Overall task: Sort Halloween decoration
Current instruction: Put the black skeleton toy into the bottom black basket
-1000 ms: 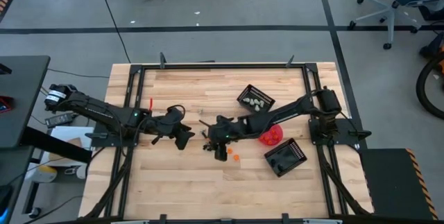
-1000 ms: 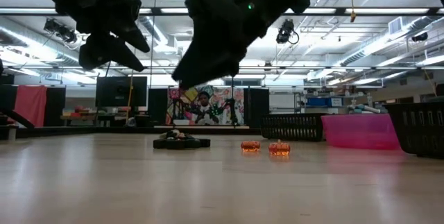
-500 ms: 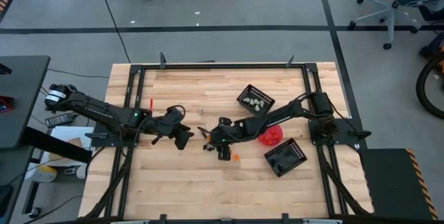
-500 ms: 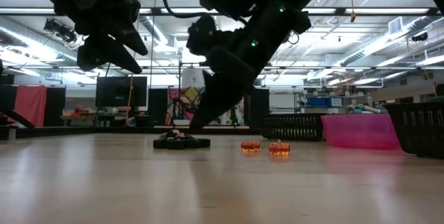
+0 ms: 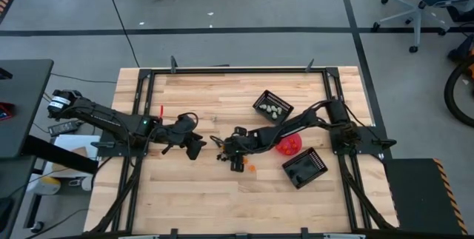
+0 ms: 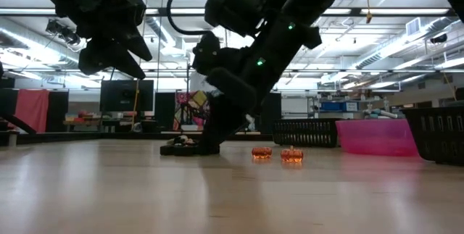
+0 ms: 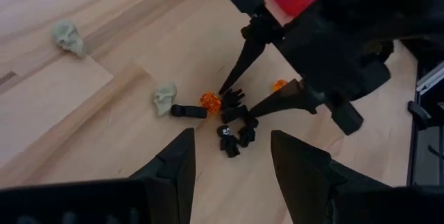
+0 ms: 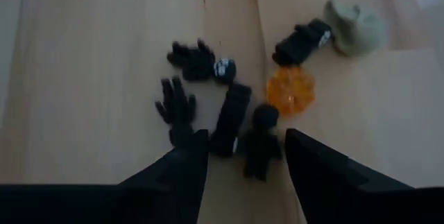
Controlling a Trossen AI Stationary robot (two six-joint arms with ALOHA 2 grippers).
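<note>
A cluster of tiny trinkets lies mid-table (image 5: 221, 152): several black ones (image 8: 234, 116), an orange one (image 8: 291, 89) and a pale one (image 8: 355, 27). One more pale one lies nearby, and two orange ones (image 6: 262, 152) (image 6: 292, 154) lie apart to the right. My right gripper (image 8: 244, 142) is open and low over the black trinkets, its fingers on either side of them (image 7: 237, 105). My left gripper (image 7: 232, 137) is open and hovers above the table, left of the cluster (image 5: 194, 145). My right gripper's fingers (image 7: 236, 71) slant down from the table's right side, and their tips stand among the black trinkets (image 7: 234, 116) on the table. Whether they touch one, I cannot tell.
A pink round bowl (image 5: 289, 145) sits right of the cluster. One black slatted basket (image 5: 272, 106), holding pale trinkets, stands farther back. Another basket (image 5: 304, 168) stands nearer, to the right. A black frame (image 5: 144, 113) borders the wooden table.
My right gripper has come down from well above the table to the tabletop at the trinket cluster, tipping its fingers downward. Its arm has folded lower.
</note>
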